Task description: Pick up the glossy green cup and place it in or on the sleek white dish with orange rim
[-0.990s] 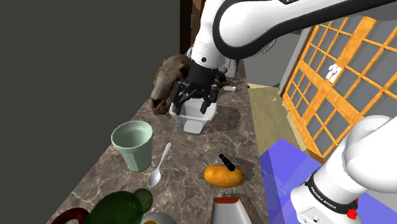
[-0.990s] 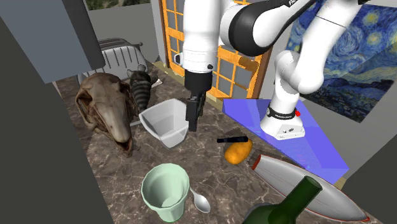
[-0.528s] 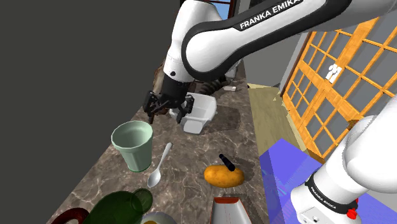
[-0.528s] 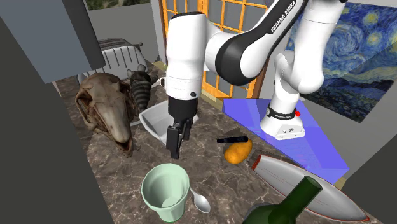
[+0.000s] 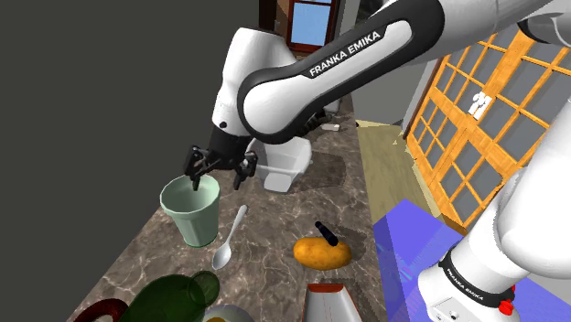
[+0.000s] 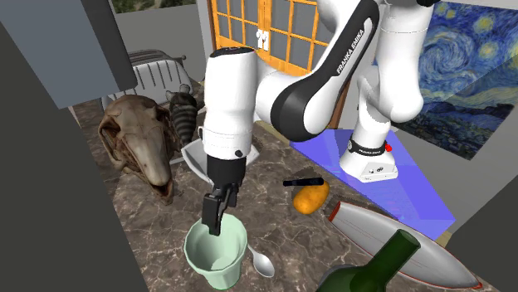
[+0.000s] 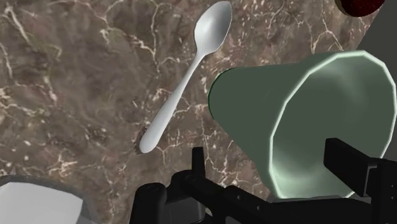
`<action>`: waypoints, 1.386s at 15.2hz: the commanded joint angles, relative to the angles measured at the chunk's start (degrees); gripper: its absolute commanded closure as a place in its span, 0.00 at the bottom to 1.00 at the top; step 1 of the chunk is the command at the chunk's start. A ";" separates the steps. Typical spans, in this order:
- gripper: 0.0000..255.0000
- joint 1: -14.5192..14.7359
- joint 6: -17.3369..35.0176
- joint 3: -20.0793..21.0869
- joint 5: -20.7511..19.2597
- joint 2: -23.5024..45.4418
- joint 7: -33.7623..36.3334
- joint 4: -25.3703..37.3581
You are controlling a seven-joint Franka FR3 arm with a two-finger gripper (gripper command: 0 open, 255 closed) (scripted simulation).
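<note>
1. Over the last second the tool [image 5: 218, 173] had swung away from above the white tub [image 5: 285, 170] and come down to the green cup [image 5: 192, 209].
2. The cup stood upright, in the same spot as before, on the marbled surface [image 5: 274, 229] near its edge along the dark wall, with a spoon [image 5: 229, 238] just beside it and the tub farther along the surface.
3. In the wrist view the tool's fingers were spread, one outside the cup's wall and the other over its mouth, seemingly not touching it.
4. I judged the approach nearly done: a short drop and a squeeze on the wall should follow.
5. The cup was not yet gripped, so the carry to the dish remained.
</note>
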 commanded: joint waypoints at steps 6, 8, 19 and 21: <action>0.00 0.74 2.42 -0.19 -1.61 2.50 1.15 -0.01; 0.00 0.74 2.42 -0.19 -1.61 2.50 1.15 -0.01; 1.00 0.73 2.42 -0.19 -1.60 2.49 1.15 -0.02; 1.00 0.64 1.69 -0.12 -1.39 2.01 1.09 0.26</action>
